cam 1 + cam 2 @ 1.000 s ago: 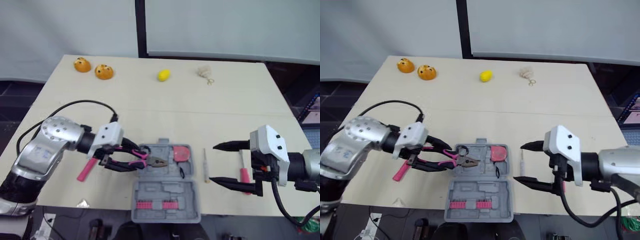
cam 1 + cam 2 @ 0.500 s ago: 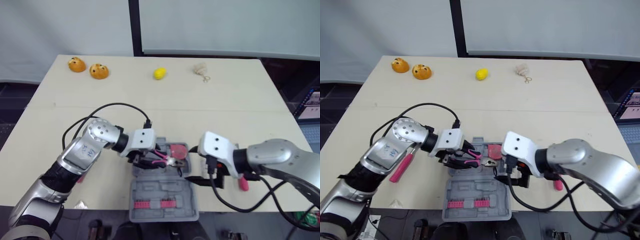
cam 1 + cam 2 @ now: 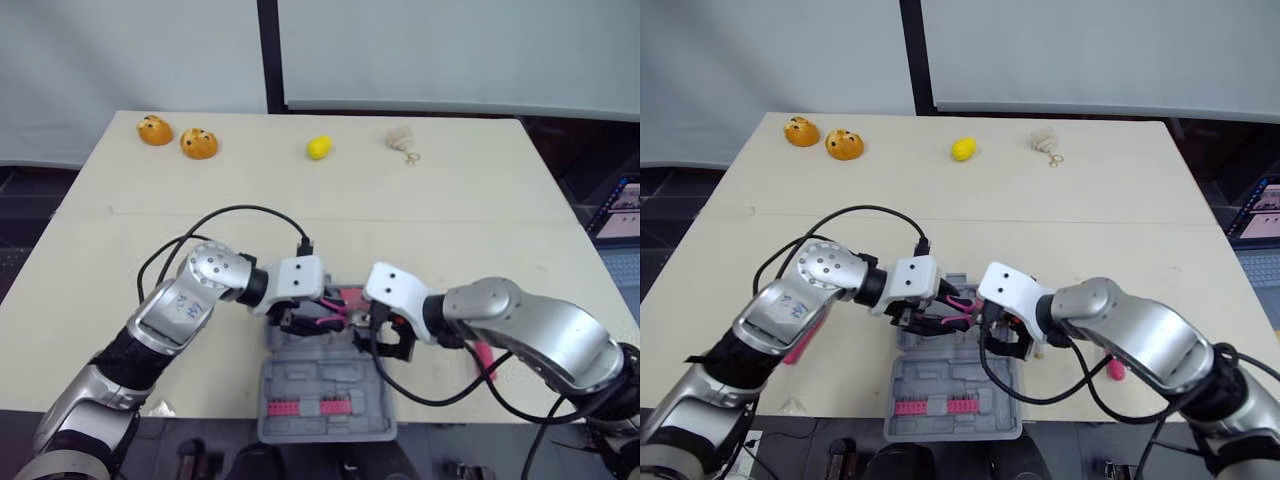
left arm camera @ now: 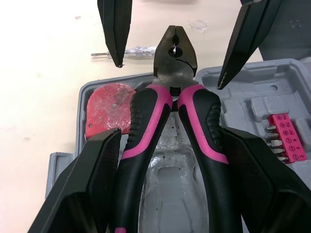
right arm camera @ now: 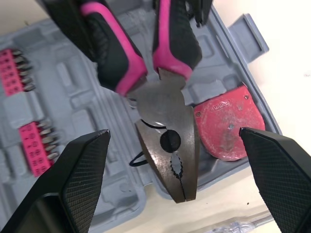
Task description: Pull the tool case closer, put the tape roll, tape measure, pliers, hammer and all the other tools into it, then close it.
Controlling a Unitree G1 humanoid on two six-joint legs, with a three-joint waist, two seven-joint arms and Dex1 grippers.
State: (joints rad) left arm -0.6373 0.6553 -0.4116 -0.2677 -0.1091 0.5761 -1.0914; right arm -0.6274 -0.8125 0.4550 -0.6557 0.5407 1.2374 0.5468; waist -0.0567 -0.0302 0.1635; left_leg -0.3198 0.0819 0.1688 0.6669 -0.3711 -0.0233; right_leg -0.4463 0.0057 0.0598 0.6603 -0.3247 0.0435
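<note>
The left gripper (image 4: 171, 138) is clamping the single pair of pliers (image 4: 201, 121) by the pink handles, just above the open tool case (image 3: 300, 385). The right gripper (image 5: 174, 135) is hanging spread, with one finger on either side of the pliers' head and gripping nothing. Beside that head, one red tape measure (image 4: 108, 109) and two pink bit strips (image 5: 36, 145) are sitting in the case. Just past the right gripper's fingertips, one thin screwdriver (image 4: 127, 50) is waiting outside it, and one pink-handled screwdriver (image 3: 483, 355) is lying farther off. Seating the pliers, packing the rest and closing are left to do.

One grey tool case (image 3: 330, 385), one pair of pliers (image 4: 175, 97), one red tape measure (image 4: 108, 110) and two pink bit strips (image 5: 13, 68) (image 5: 38, 143) are counted. Two orange toys (image 3: 154, 130) (image 3: 199, 143), one lemon (image 3: 319, 148), one beige trinket (image 3: 401, 139), one clear-handled screwdriver (image 4: 131, 52), one red-handled screwdriver (image 3: 1116, 370) and one pink handle (image 3: 792, 350) are also counted.
</note>
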